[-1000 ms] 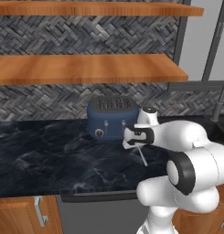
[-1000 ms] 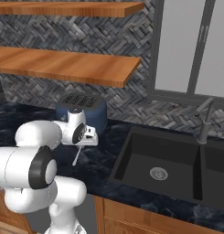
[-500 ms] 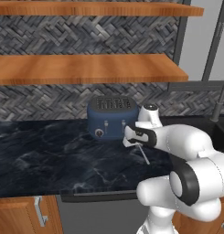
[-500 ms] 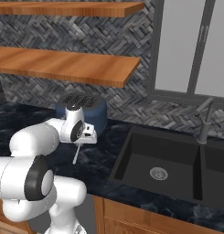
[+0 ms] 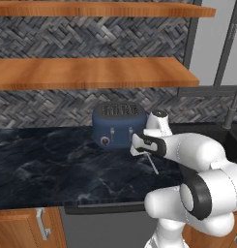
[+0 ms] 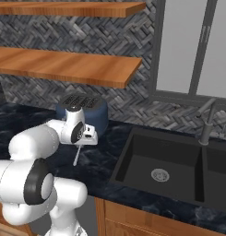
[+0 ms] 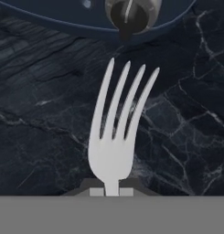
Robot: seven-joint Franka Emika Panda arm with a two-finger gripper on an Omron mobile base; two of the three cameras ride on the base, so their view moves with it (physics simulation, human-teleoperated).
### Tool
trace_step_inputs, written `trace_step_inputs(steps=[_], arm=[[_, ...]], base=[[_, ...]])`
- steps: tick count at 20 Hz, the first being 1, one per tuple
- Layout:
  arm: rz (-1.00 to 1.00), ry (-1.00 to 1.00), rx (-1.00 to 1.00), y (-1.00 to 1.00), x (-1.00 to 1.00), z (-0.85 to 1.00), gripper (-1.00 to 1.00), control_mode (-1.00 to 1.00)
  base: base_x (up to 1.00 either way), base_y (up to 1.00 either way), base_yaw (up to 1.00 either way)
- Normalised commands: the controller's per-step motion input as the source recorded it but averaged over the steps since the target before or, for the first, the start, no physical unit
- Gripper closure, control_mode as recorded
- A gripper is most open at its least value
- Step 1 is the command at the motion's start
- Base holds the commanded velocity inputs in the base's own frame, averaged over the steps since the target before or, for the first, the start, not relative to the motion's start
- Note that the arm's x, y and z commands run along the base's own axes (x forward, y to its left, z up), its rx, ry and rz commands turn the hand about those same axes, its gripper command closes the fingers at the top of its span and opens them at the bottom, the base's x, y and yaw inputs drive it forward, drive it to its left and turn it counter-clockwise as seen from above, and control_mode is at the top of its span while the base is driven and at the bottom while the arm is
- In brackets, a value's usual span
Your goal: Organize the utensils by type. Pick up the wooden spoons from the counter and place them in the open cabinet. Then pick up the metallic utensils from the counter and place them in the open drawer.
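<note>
A silver metal fork (image 7: pixel 117 137) is held between the jaws (image 7: pixel 112 191), its four tines pointing away from the hand toward the knob of a dark blue toaster (image 7: pixel 131 18) at the top of the hand view. The jaws are closed narrowly on the base of the fork's handle. In the left base view the gripper (image 5: pixel 141 145) is seen above the black marbled bench (image 5: pixel 47 169), just in front of the toaster (image 5: pixel 118 125), with the fork (image 5: pixel 152 163) slanting down from it toward the bench surface; whether the tines touch the bench cannot be told. In the right base view the same fork (image 6: pixel 77 154) hangs below the gripper (image 6: pixel 89 137), near the left rim of a black sink (image 6: pixel 165 166) set into the bench (image 6: pixel 105 184). A faucet (image 6: pixel 207 122) stands behind the sink. Behind the toaster (image 6: pixel 83 112), a grey herringbone backsplash (image 5: pixel 52 104) is seen, with two wooden shelves (image 5: pixel 91 72) mounted across it, and a grey-framed window (image 6: pixel 193 50) lies further right.
</note>
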Motion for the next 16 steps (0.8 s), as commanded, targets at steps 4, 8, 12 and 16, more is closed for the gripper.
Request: trace_step_inputs(steps=[4,8,12,16], arm=[[0.0,-0.01,0.0,0.0,-0.08,0.0,1.0,-1.0],[0.0,0.0,0.0,0.0,0.0,0.0,1.0,1.0],[0.0,0.0,0.0,0.0,0.0,0.0,1.0,1.0],[0.0,0.0,0.0,0.0,0.0,0.0,1.0,1.0]], base=[[0.0,0.0,0.0],[-0.7,-0.01,0.0],[-0.95,0.0,0.28],[-0.5,0.0,0.93]])
